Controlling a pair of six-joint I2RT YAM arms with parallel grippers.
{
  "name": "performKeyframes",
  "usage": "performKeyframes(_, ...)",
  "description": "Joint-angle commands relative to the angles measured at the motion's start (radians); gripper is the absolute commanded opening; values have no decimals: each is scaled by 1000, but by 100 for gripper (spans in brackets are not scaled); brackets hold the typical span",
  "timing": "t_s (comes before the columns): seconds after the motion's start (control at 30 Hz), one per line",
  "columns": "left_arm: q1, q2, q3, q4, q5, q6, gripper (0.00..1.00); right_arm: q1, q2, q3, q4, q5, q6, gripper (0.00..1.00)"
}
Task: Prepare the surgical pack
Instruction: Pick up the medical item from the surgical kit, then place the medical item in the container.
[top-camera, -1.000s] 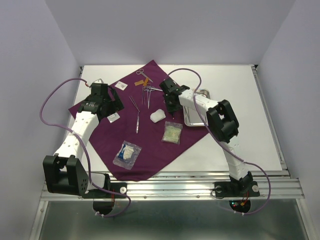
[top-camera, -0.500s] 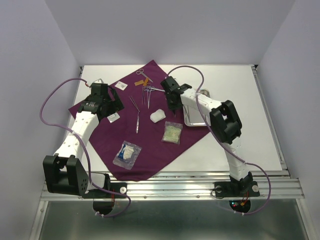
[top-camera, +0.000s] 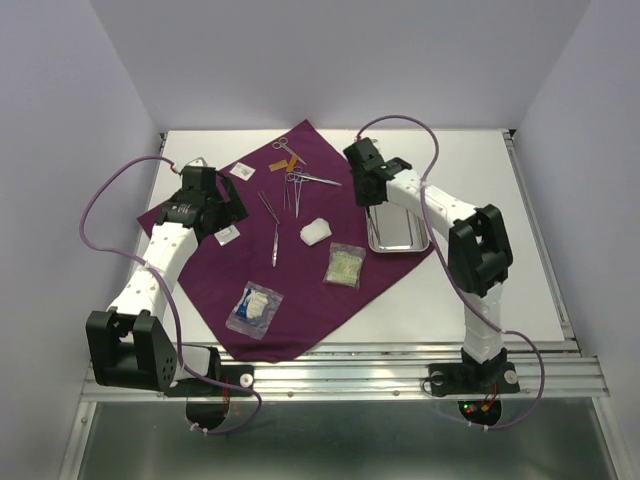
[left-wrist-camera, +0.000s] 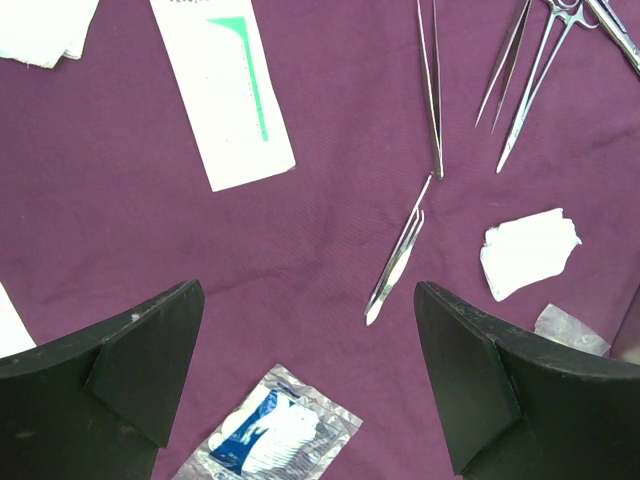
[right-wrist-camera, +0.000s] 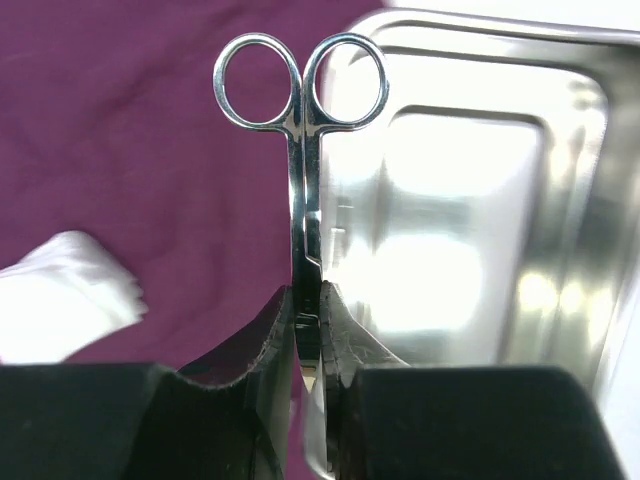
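- Now the right gripper (right-wrist-camera: 308, 312) pinches the scissors (right-wrist-camera: 303, 150) by the shank, rings toward 12 o'clock, above the steel tray (right-wrist-camera: 560, 200), at its 9 o'clock rim.
- The left gripper (left-wrist-camera: 308, 300) hangs spread wide over the purple cloth (left-wrist-camera: 130, 240).
- The steel tray sits at the purple cloth's 3 o'clock corner.

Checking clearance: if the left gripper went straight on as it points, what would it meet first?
Likely bare purple cloth: the open left gripper frames it, with the short tweezers just to one side. Depth is hard to judge.
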Motion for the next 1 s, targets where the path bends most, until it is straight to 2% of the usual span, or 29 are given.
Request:
performKeyframes(0.0, 5, 0, 8, 18, -6, 16, 99, -77, -126, -85, 37, 58, -13, 4)
performKeyframes(0.3, 5, 5, 13, 22, -2, 13, 99, -188, -249, -361, 99, 81, -10, 4)
performKeyframes(0.73, 3, 11, 16, 19, -3, 14, 99, -197, -229, -483, 206, 114, -57, 5)
performKeyframes(0.87, 5, 14, 17, 19, 4, 14, 99, -197, -226, -469, 214, 108, -68, 23)
performKeyframes(0.97, 5, 17, 22, 19, 7, 13, 99, -197, -227, -454, 214, 100, -76, 45)
